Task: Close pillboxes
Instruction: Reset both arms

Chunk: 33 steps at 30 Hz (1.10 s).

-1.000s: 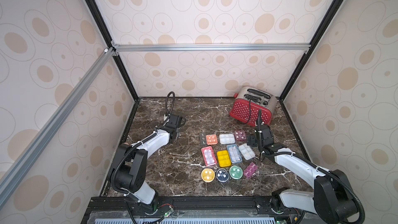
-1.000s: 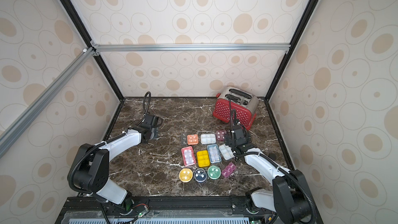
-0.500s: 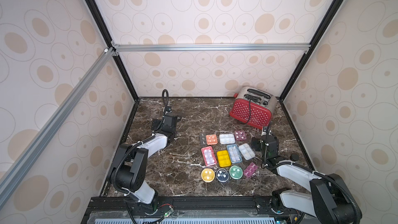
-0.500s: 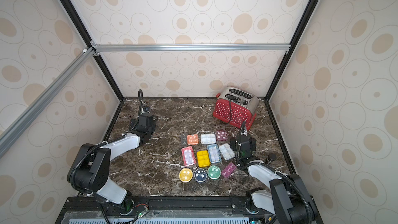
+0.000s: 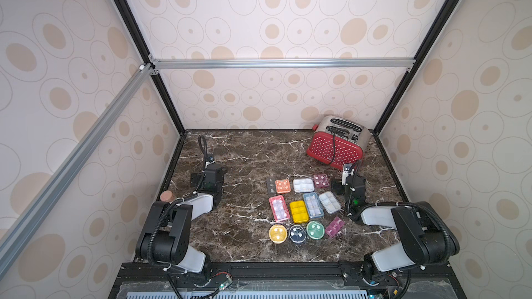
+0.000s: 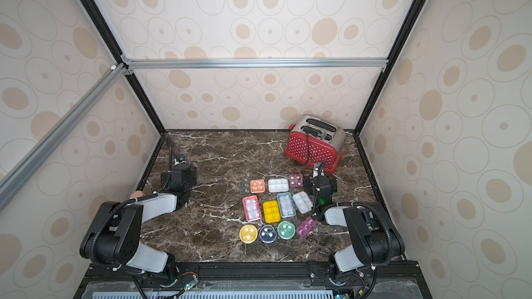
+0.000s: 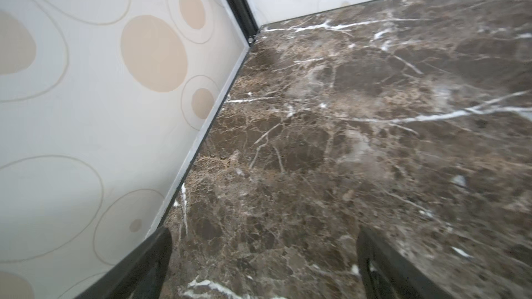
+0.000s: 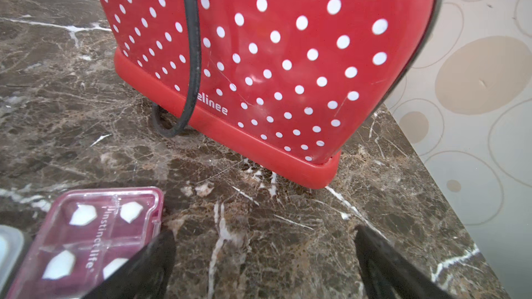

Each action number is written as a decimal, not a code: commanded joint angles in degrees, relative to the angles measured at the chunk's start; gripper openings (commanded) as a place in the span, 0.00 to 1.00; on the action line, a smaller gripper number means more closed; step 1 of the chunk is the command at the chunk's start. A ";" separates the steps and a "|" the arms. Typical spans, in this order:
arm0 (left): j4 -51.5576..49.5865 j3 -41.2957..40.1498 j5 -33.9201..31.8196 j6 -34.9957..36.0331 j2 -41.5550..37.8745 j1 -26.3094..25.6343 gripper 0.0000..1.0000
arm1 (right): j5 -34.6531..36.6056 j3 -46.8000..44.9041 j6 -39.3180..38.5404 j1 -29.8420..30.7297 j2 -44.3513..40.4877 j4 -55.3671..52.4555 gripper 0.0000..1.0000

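Several pillboxes lie in a cluster right of the table's middle. Among them are an orange square pillbox (image 5: 283, 186), a red one (image 5: 278, 208), a yellow one (image 5: 299, 211) and three round ones, such as the green (image 5: 315, 229). The purple square pillbox (image 8: 86, 234) has its clear lid lying flat, and white pills show under it. My right gripper (image 8: 263, 240) is open over bare marble just right of that box, facing the toaster. My left gripper (image 7: 263, 243) is open and empty near the left wall, far from the boxes.
The red dotted toaster (image 5: 336, 145) with its black cord (image 8: 191, 53) stands at the back right, close ahead of my right gripper. A cork-stoppered jar (image 5: 167, 196) sits by the left wall behind my left arm. Patterned walls enclose the marble table (image 5: 244, 225).
My left gripper has drawn left and nearer, toward the side wall. My right arm has folded back toward the front, with its gripper still beside the boxes.
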 commanded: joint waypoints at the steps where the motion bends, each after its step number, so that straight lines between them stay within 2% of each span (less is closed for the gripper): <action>1: 8.79 -1.63 3.80 -3.91 1.22 3.16 0.99 | -2.42 -1.13 0.04 -1.90 -0.57 6.15 0.99; 4: 7.82 -1.71 6.56 -4.30 0.79 4.12 0.99 | -6.73 -2.12 3.01 -5.21 1.69 7.94 0.99; 5: 7.50 -1.52 7.27 -4.26 0.74 4.41 0.99 | -6.63 -2.41 2.23 -5.44 4.34 13.76 0.99; 6: 7.66 -1.52 7.34 -4.24 0.90 4.42 0.99 | -6.57 -1.95 2.08 -5.46 4.91 13.66 0.99; 8: 7.46 -1.37 7.46 -4.21 1.00 4.42 0.99 | -7.18 -0.13 3.75 -5.80 2.02 4.63 0.99; 10: 7.28 -1.25 8.07 -4.01 0.97 4.49 0.99 | -5.98 -1.08 3.75 -6.08 4.27 10.93 0.99; 13: 6.83 -0.94 9.55 -3.51 1.19 4.57 1.00 | -5.69 1.08 5.33 -6.67 2.70 3.54 0.99; 26: 5.98 -0.17 15.20 -1.49 1.63 4.73 0.99 | -7.87 1.64 6.05 -8.05 2.99 2.85 0.99; 30: 12.53 -4.55 13.65 -2.20 0.32 4.77 0.99 | -7.99 1.64 6.14 -8.18 2.88 2.84 0.99; 33: 22.74 -8.75 12.95 -3.35 2.55 5.45 0.99 | -8.07 1.64 6.09 -8.18 2.87 2.92 0.99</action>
